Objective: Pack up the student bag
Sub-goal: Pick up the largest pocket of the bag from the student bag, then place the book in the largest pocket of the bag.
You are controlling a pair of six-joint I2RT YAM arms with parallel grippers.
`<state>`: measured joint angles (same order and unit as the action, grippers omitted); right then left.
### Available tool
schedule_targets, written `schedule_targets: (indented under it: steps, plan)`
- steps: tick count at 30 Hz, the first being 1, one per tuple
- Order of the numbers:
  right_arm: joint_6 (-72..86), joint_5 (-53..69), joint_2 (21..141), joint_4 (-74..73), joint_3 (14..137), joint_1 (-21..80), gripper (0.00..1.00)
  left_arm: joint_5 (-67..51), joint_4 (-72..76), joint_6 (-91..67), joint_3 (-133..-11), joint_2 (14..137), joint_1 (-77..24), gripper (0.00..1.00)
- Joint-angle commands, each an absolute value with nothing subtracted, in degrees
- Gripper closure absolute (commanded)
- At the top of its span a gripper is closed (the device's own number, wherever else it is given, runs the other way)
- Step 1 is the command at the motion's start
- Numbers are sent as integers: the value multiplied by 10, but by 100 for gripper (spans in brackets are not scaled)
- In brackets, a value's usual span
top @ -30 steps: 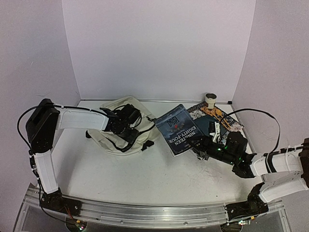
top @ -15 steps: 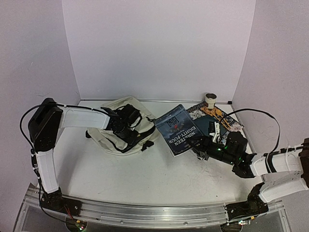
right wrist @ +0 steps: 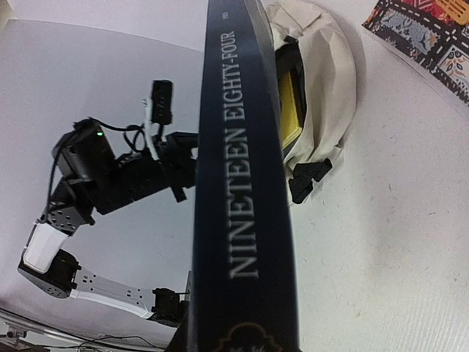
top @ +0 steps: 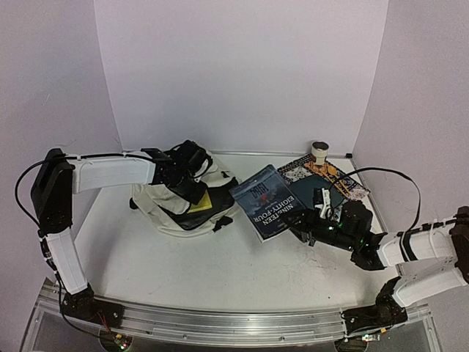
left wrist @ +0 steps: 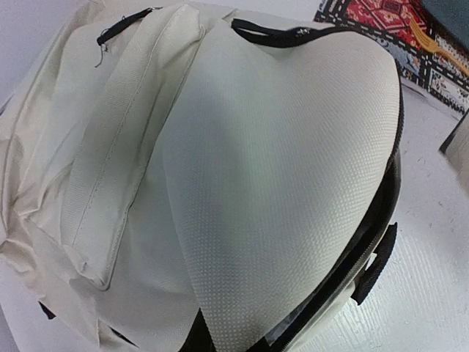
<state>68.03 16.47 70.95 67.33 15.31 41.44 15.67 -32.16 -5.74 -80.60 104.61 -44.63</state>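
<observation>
The student bag (top: 163, 211) lies at the left centre of the table, cream fabric with black zipper lines. My left gripper (top: 190, 176) is shut on its upper flap and holds it raised, so the mouth gapes toward the right. Something yellow (top: 203, 202) shows inside. In the left wrist view the bag's fabric (left wrist: 278, 147) fills the frame and hides the fingers. My right gripper (top: 306, 224) is shut on the lower end of a dark blue book (top: 270, 202), "Nineteen Eighty-Four", tilted just right of the bag's mouth. The right wrist view looks along the book's spine (right wrist: 245, 183) toward the open bag (right wrist: 322, 66).
A colourful patterned mat (top: 333, 176) lies at the back right with a dark flat object (top: 322, 192) on it. A small roll (top: 319, 150) stands by the back wall. A black strap buckle (right wrist: 308, 180) rests on the table in front of the bag. Walls close in on three sides.
My left gripper has shut on the bag's flap and lifted it up and back, opening the mouth and baring the yellow inside. The right gripper has shifted the book slightly left.
</observation>
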Motion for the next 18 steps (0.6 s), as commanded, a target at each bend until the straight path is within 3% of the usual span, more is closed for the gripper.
schedule_targets:
  steps: [1,18]
  plan:
    - [683,181,716,1042,196,433,100,180,-342,-50,-871,990,-446,100]
    - [704,170,871,1078,307,504,100,37,-352,-103,-862,882,-448,100]
